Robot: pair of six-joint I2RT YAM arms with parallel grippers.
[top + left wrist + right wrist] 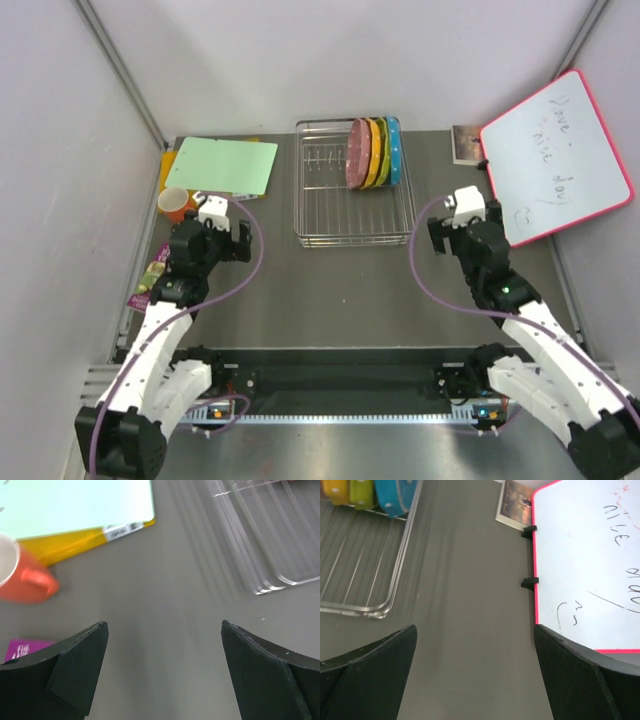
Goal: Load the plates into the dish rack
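Two pink, one orange, one yellow-green and one blue, all white-dotted: five small round scalloped plates [374,152], on edge and face to face in one row, in the far right corner of the rectangular silver wire dish rack [352,222]. Pink at the left end of the row, blue at the right, just beside the rack's right wall. Upright wire dividers to the left of the row. Rack flat on the dark grey table [340,290], at the far middle, between the two arms.

Left pincer [164,627] well above the table at the rack's near left, black fingers spread wide apart, gripping nothing. Right pincer [475,630] at the rack's near right, likewise spread wide and gripping nothing, grey table beneath.

Near the left pincer, an upright orange cup [175,203] with a white inside, just by the near corner of a pale green rectangular cutting board [222,165] lying over a yellow sheet [70,542]. Purple packet [140,298] at the table's left edge.

Right of the rack, a pink-framed whiteboard [555,155] with handwriting, two small black feet on its frame, and a small photo card [466,143] at its far left corner.
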